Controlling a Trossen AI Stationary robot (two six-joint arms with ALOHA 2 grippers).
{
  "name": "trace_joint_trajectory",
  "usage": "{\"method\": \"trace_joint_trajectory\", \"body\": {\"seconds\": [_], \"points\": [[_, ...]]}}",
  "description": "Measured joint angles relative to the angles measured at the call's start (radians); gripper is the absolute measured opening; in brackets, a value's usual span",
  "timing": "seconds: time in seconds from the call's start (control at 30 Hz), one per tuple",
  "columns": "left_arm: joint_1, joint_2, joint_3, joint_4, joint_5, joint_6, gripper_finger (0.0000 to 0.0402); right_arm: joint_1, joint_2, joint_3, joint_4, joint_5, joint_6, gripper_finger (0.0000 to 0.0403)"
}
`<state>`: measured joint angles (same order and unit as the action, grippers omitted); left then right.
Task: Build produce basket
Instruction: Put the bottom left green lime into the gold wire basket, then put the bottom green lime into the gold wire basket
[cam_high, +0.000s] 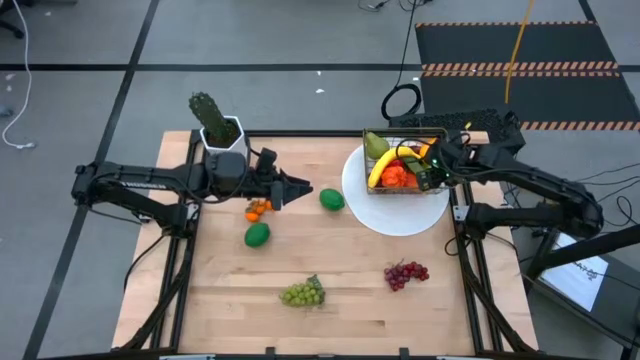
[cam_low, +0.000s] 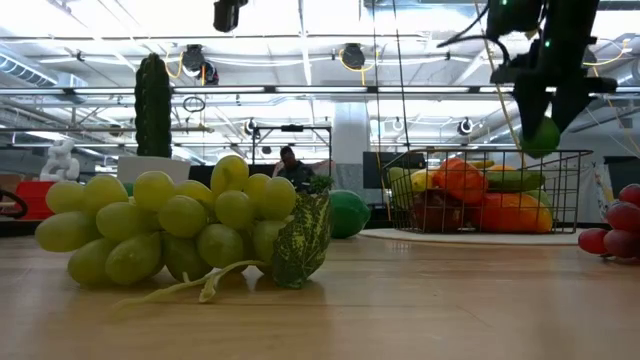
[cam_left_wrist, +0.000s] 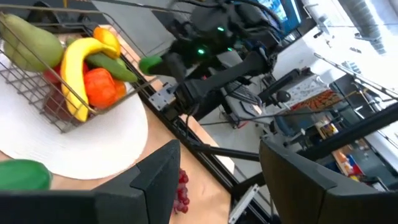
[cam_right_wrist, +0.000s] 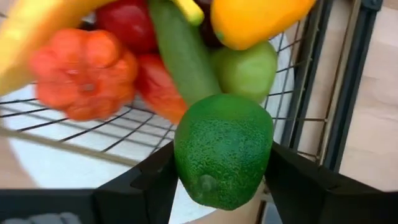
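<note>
Green grapes (cam_low: 180, 232) lie nearest. The right gripper (cam_right_wrist: 217, 180), jaws half-closed around a lime (cam_right_wrist: 222, 155), hangs over the basket (cam_high: 432, 178) edge. Released early, the lime could fall outside; the left gripper (cam_high: 300, 190) waits half-open, empty.

The dark right gripper (cam_high: 432, 170) hung above the bench's far right part, its two fingers (cam_right_wrist: 140, 186) clamped on a bumpy green lime (cam_right_wrist: 222, 149), its arm reaching in from the right edge. The dark left gripper (cam_high: 300, 190) hovered over the bench's far middle, fingers parted and empty, its arm stretched level from the left edge.
</note>
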<state>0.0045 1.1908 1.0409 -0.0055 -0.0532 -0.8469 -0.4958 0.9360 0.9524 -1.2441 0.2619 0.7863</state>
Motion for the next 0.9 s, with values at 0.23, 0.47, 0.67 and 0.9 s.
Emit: {"method": "trace_joint_trajectory", "body": {"seconds": [0.23, 0.47, 0.67, 0.9], "points": [[-0.051, 0.000, 0.000, -0.002, 0.000, -0.003, 0.0218, -0.044, 0.000, -0.056, 0.027, 0.026, 0.020, 0.0246], [-0.110, 0.000, 0.000, -0.011, 0.000, -0.003, 0.0218, -0.047, 0.000, -0.004, 0.042, 0.022, 0.094, 0.0292], [-0.138, 0.000, 0.000, -0.080, -0.001, -0.004, 0.0218, -0.046, -0.003, 0.070, 0.174, -0.045, 0.100, 0.0303], [-0.142, 0.000, 0.000, -0.223, -0.001, -0.012, 0.0218, -0.024, -0.020, 0.077, 0.483, -0.257, 0.162, 0.0298]]}}
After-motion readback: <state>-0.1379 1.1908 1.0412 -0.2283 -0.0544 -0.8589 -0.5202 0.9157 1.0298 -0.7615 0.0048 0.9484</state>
